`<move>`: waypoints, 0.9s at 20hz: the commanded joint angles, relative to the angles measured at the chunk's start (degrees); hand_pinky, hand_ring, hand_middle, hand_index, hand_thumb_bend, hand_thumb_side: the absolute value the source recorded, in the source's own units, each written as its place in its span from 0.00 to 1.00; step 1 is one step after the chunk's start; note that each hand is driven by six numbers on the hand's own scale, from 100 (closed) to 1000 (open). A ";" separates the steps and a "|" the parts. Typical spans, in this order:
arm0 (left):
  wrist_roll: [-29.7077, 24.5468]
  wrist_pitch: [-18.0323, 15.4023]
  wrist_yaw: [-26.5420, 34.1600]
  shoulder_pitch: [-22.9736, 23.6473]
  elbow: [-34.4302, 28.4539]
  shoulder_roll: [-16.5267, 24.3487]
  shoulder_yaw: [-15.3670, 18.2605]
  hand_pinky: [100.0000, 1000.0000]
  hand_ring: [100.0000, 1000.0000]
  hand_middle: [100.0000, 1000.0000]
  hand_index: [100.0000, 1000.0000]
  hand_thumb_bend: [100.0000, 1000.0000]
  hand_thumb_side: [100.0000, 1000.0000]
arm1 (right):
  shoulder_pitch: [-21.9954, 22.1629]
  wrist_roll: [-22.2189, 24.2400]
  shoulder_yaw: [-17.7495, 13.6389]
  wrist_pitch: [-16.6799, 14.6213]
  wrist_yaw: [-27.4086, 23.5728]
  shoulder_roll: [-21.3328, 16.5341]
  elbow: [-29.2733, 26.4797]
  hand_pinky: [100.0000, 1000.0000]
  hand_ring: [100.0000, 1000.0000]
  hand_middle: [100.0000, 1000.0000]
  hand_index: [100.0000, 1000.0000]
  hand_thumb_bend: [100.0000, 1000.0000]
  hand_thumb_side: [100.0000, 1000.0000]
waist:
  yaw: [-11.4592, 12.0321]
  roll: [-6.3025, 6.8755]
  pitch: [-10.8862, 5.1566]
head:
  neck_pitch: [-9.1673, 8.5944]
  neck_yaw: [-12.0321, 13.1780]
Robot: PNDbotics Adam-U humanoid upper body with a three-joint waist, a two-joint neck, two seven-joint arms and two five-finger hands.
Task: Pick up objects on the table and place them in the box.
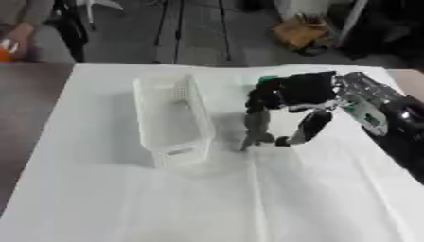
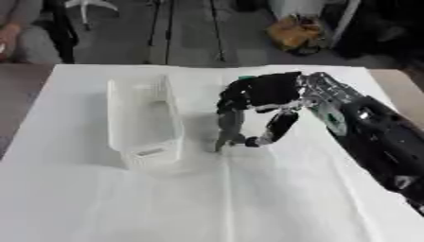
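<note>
A white cloth [image 1: 124, 203] is covering the table, and a white plastic box [image 1: 172, 120] is standing on it, a little left of the middle, with its long side running from near to far. The box is looking empty inside, as far as the walls are letting me see.

The robot's right hand [image 1: 290, 97] is reaching in from the right side and is hanging just to the right of the box, apart from its wall. Its fingers [image 1: 255, 127] are reaching left over the top of a grey thing on the cloth, and the thumb [image 1: 313, 127] is curving down opposite to them, so the hand is making an open claw shape with a gap between thumb and fingers. I cannot tell if the fingertips are touching the cloth or not. White cloth is showing through this gap.

A small green thing [image 1: 267, 79] is showing just behind the hand, at its far side; its shape is not clear.
</note>
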 commanded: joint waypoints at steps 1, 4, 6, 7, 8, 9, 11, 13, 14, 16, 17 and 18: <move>-0.15 -0.04 0.22 -0.76 -0.89 1.22 0.04 0.49 0.93 0.98 0.92 0.41 1.00 | -1.16 -1.06 0.05 -1.40 2.79 -0.98 0.47 1.00 1.00 0.92 1.00 0.38 0.53 | 0.09 0.15 -0.13 | -0.68 -0.19; -0.16 -0.04 0.23 -0.77 -0.90 1.21 0.04 0.49 0.93 0.98 0.92 0.41 1.00 | -1.15 -3.30 0.35 -1.40 5.06 -0.85 1.07 1.00 1.00 0.92 1.00 0.38 0.53 | 0.11 0.15 -0.13 | -0.69 -0.21; -0.18 -0.06 0.25 -0.79 -0.93 1.19 0.02 0.49 0.93 0.98 0.93 0.41 1.00 | -1.48 -4.84 0.65 -1.40 6.68 -0.52 1.55 1.00 1.00 0.92 1.00 0.38 0.53 | 0.32 0.14 -0.08 | -0.69 -0.27; -0.18 -0.07 0.26 -0.80 -0.95 1.17 0.01 0.49 0.93 0.98 0.93 0.41 1.00 | -1.76 -5.57 0.84 -1.40 7.50 -0.28 1.89 1.00 1.00 0.92 1.00 0.38 0.53 | 0.41 0.13 -0.05 | -0.69 -0.29; -0.19 -0.07 0.27 -0.80 -0.96 1.16 0.00 0.49 0.93 0.98 0.93 0.41 1.00 | -1.99 -6.30 0.95 -1.40 8.29 -0.09 2.25 1.00 1.00 0.92 1.00 0.38 0.53 | 0.50 0.13 -0.03 | -0.69 -0.30; -0.20 -0.08 0.27 -0.81 -0.97 1.15 -0.01 0.49 0.93 0.98 0.93 0.41 1.00 | -2.14 -7.02 1.04 -1.40 9.03 0.04 2.58 1.00 1.00 0.92 1.00 0.38 0.53 | 0.54 0.12 -0.01 | -0.69 -0.30; -0.21 -0.09 0.28 -0.81 -1.00 1.14 -0.01 0.49 0.93 0.98 0.93 0.41 1.00 | -2.33 -8.50 1.21 -1.40 10.54 0.21 3.17 1.00 1.00 0.92 1.00 0.38 0.53 | 0.60 0.13 0.01 | -0.68 -0.29; -0.22 -0.09 0.29 -0.82 -1.01 1.15 -0.01 0.49 0.93 0.98 0.93 0.41 1.00 | -2.52 -10.13 1.34 -1.40 12.17 0.38 3.79 1.00 1.00 0.92 1.00 0.38 0.53 | 0.70 0.14 0.02 | -0.67 -0.30; -0.22 -0.10 0.29 -0.83 -1.01 1.15 -0.01 0.49 0.93 0.98 0.93 0.41 1.00 | -2.65 -10.96 1.40 -1.40 13.01 0.48 4.13 1.00 1.00 0.92 1.00 0.38 0.53 | 0.77 0.14 0.04 | -0.69 -0.32; -0.27 -0.10 0.31 -0.88 -1.02 1.14 -0.07 0.49 0.93 0.98 0.93 0.41 1.00 | -2.98 -12.51 1.59 -1.40 14.57 0.69 4.85 1.00 1.00 0.92 1.00 0.38 0.53 | 0.92 0.12 0.06 | -0.71 -0.39; -0.29 -0.11 0.32 -0.90 -1.03 1.13 -0.09 0.49 0.93 0.98 0.93 0.41 1.00 | -3.09 -13.28 1.69 -1.40 15.33 0.77 5.19 1.00 1.00 0.92 1.00 0.38 0.53 | 0.96 0.12 0.07 | -0.72 -0.40; -0.30 -0.11 0.33 -0.91 -1.03 1.12 -0.10 0.49 0.93 0.98 0.93 0.41 1.00 | -3.17 -14.05 1.78 -1.40 16.11 0.84 5.50 1.00 1.00 0.92 1.00 0.38 0.53 | 0.98 0.11 0.07 | -0.72 -0.41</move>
